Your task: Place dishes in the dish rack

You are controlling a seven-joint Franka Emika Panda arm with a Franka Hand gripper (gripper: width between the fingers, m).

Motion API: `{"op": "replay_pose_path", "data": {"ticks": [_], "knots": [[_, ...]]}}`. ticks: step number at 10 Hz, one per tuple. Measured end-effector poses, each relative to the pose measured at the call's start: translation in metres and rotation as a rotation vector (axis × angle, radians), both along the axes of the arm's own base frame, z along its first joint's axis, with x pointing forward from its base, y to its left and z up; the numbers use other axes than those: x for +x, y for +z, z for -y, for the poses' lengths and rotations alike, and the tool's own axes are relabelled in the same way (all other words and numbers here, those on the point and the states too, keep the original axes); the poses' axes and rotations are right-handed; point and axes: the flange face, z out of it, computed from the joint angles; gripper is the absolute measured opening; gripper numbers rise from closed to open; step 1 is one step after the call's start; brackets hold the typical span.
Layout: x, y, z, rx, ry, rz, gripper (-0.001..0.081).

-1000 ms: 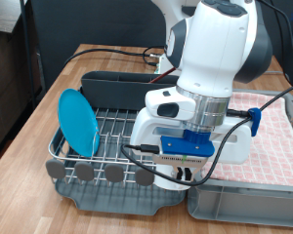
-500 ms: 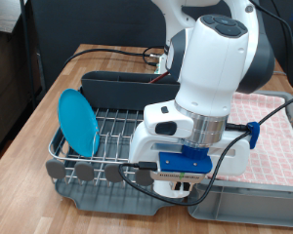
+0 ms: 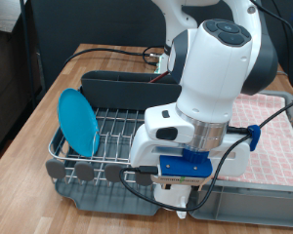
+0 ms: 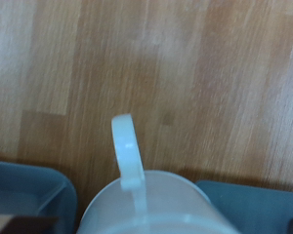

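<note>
Light-blue and standing on edge, the plate (image 3: 77, 121) is already in the dish rack (image 3: 112, 146), leaning among the silver wires at the rack's left end in your exterior view. The rack sits on its dark grey tray on the wooden table (image 3: 39, 107), with the tall grey cutlery trough (image 3: 117, 88) along its far side and the round grey tabs (image 3: 98, 172) lined up on the near edge.

Your arm (image 3: 215, 78) fills the right half of that view, bent down low over the rack's near right corner, beside the grey crate (image 3: 249, 200) with the pink checked cloth (image 3: 273, 136). The gripper (image 3: 182, 200) is at the bottom of the frame, mostly hidden by the white hand body and its blue camera mount, so from the exterior view you cannot tell how the fingers stand.

The wrist view gives you the white mug (image 4: 142, 200): its rim and upper wall fill the lower middle of the picture, very close to the camera, with the handle (image 4: 127, 151) sticking out over the wood grain. Blue-grey shapes sit at either lower corner, too blurred to name. Only the fingertips show there, at the lower corners, so whether the mug is actually clamped cannot be told from these pictures. It is the thing closest to the hand. The wooden spoon is not visible in either view.
</note>
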Motion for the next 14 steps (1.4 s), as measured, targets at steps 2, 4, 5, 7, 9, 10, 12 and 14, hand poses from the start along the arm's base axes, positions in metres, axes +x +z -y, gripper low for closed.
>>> {"op": "replay_pose_path", "data": {"ticks": [2,4,5,7,9,10,12,14], "knots": [[0.002,0.013,-0.008,0.029,0.02,-0.057,0.0522],[0.004,0.029,-0.014,0.049,0.025,-0.102,0.0713],[0.006,0.037,-0.015,0.053,0.025,-0.114,0.0783],[0.01,0.05,-0.016,0.049,0.029,-0.088,0.0798],[0.011,0.068,-0.019,0.039,0.038,-0.061,0.0802],[0.01,0.078,-0.021,0.033,0.041,-0.059,0.0803],[0.008,0.102,-0.028,0.017,0.04,-0.071,0.0803],[0.005,0.128,-0.033,-0.003,0.039,-0.083,0.0803]]}}
